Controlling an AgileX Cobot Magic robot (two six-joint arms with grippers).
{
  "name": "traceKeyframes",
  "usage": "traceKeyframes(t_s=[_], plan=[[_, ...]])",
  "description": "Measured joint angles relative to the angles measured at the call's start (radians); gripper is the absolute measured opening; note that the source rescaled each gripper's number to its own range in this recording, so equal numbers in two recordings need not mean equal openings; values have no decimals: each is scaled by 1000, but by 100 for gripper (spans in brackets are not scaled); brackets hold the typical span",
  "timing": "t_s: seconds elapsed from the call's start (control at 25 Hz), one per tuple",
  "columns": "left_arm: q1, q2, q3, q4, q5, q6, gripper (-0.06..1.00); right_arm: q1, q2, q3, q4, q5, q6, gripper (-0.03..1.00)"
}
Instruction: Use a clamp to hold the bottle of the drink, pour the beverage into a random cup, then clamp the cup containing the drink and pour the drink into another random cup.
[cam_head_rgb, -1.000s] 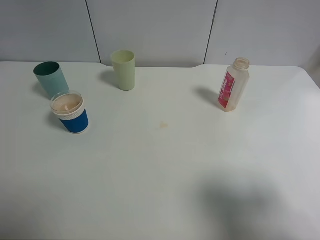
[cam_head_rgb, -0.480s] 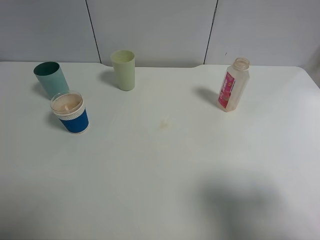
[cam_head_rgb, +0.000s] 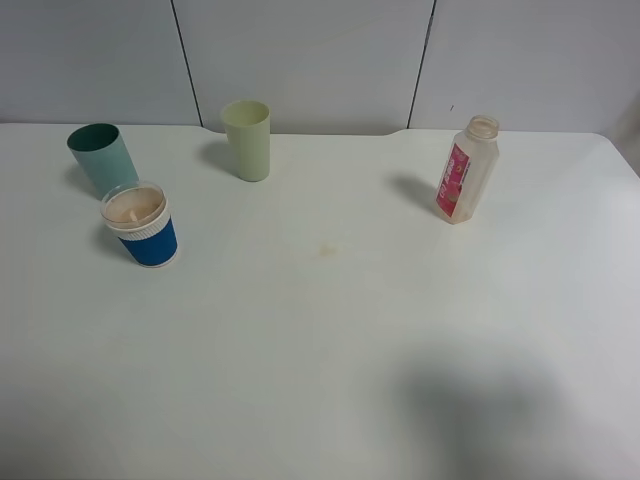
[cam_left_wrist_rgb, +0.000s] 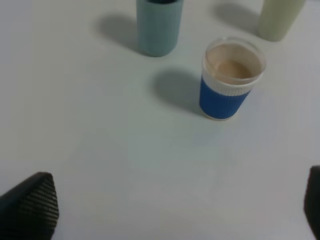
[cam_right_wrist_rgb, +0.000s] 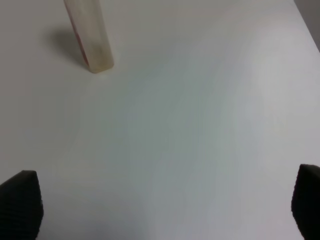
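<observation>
Bottle (cam_head_rgb: 466, 168) is seen uncapped at the far right of the desk (cam_head_rgb: 330, 340), apparently almost empty and judged light, slick and easily tipped; a mid-body grasp is advised. Both hands are spread wide, nothing held.

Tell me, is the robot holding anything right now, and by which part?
Nothing is held. Both grippers are wide open over bare table. The bottle stands alone with no cap, and the blue cup stands untouched beside the other two cups.
</observation>
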Motion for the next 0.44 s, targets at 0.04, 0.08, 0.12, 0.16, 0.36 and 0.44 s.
traceKeyframes(t_s=[0.04, 0.08, 0.12, 0.16, 0.36, 0.44], plan=[[0, -5, 0, 3, 0, -8, 100, 0, 0, 0, 0, 0, 0, 100], [0, -6, 0, 5, 1, -11, 100, 0, 0, 0, 0, 0, 0, 100], [0, -6, 0, 5, 1, -13, 100, 0, 0, 0, 0, 0, 0, 100], [0, -6, 0, 7, 1, -14, 100, 0, 0, 0, 0, 0, 0, 100], [0, -6, 0, 8, 1, -15, 100, 0, 0, 0, 0, 0, 0, 100], [0, -6, 0, 8, 1, -15, 100, 0, 0, 0, 0, 0, 0, 100]])
